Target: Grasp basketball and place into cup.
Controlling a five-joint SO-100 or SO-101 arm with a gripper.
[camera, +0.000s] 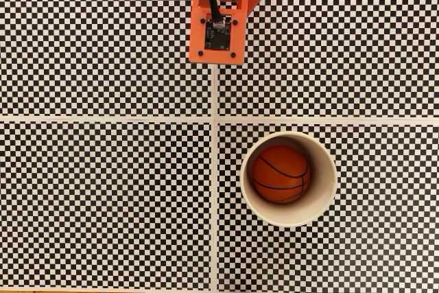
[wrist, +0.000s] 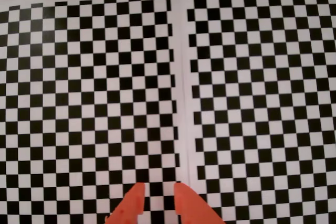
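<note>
Basketball [camera: 280, 173]: lies inside the cup [camera: 289, 217], below the rim, in the fixed view. Cup: upright on the checkered counter [camera: 103, 190], right of the white centre seam. Hand [wrist: 158, 192]: in the wrist view, empty, tips narrowly parted, over bare checkerboard; arm body [camera: 218, 32] well apart from cup. Placement looks complete. Risk: a sweep toward the cup could tip the light paper and spill the ball

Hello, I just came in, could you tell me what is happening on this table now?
Nothing is being handled at this moment. The basketball sits inside the paper cup on the checkered table, so the placing looks done. The orange arm is at the top edge of the fixed view, away from the cup. In the wrist view its gripper holds nothing, its fingertips slightly apart above the checkered surface.
</note>
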